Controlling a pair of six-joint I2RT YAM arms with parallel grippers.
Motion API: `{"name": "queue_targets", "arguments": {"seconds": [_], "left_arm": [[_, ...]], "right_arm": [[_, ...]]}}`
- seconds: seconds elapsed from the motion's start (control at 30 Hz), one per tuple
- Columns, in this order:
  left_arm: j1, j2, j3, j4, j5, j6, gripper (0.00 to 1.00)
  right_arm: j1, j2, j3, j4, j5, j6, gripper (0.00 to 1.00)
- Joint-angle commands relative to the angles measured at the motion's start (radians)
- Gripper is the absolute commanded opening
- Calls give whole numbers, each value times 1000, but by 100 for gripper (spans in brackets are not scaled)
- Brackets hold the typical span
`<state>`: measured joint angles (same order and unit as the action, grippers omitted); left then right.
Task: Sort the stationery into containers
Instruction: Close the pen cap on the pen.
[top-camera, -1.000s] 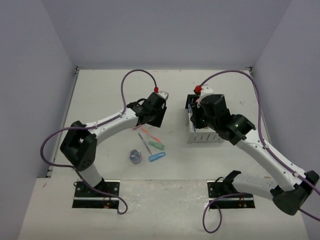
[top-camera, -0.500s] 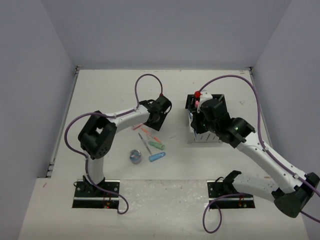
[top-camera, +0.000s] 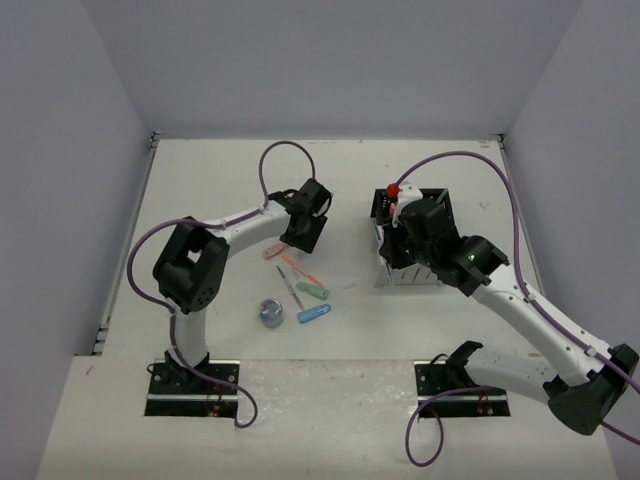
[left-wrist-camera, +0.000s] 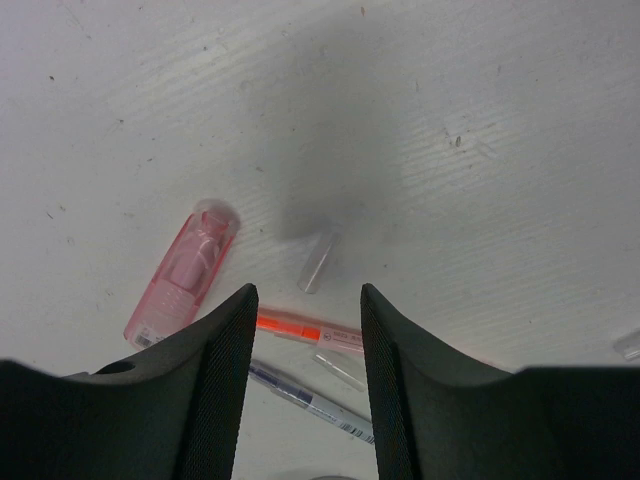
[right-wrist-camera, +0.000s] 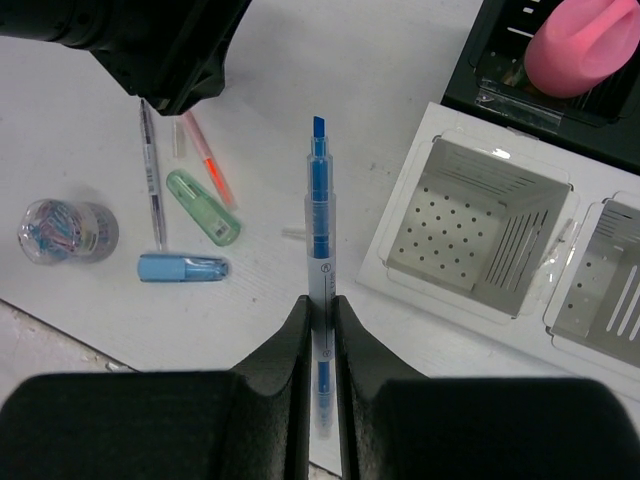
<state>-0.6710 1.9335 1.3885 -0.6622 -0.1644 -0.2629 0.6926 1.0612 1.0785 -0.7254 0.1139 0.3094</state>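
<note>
Stationery sort, judged early: one piece boxed, most of it loose.
Right tool (right-wrist-camera: 320, 335) clamped on the clear-barrelled blue pen (right-wrist-camera: 319, 215) beside the white slotted organiser box (right-wrist-camera: 420, 272), whose visible compartments are bare. Left tool (left-wrist-camera: 305, 300) half-open, empty, over the pink capsule-shaped piece (left-wrist-camera: 185, 275) and orange pen (left-wrist-camera: 300, 328). Black perforated box (right-wrist-camera: 560, 120) holds a pink rounded piece (right-wrist-camera: 585, 45). Mint capsule (right-wrist-camera: 203, 207), blue capsule (right-wrist-camera: 183, 267) and round clip-filled roll (right-wrist-camera: 68, 230) lie unsorted on the desk (right-wrist-camera: 330, 60).
</note>
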Motion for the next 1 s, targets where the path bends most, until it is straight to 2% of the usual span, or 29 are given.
{"name": "queue_targets", "arguments": {"seconds": [0.0, 0.47, 0.67, 0.8, 0.87, 0.97], "left_arm": [[8, 20, 50, 34, 58, 50, 47], [10, 95, 38, 47, 54, 47, 40], [8, 115, 27, 51, 61, 36, 27], [10, 113, 19, 49, 69, 30, 4], [8, 104, 14, 50, 72, 28, 0], [8, 81, 10, 53, 91, 23, 0]], "right_arm": [[-2, 6, -6, 23, -10, -18, 0], [-1, 1, -9, 27, -21, -23, 0], [-2, -5, -11, 27, -33, -24, 0], [-1, -24, -15, 36, -54, -26, 0], [-1, -36, -18, 44, -79, -26, 0], [-1, -65, -33, 73, -142, -26, 0]]}}
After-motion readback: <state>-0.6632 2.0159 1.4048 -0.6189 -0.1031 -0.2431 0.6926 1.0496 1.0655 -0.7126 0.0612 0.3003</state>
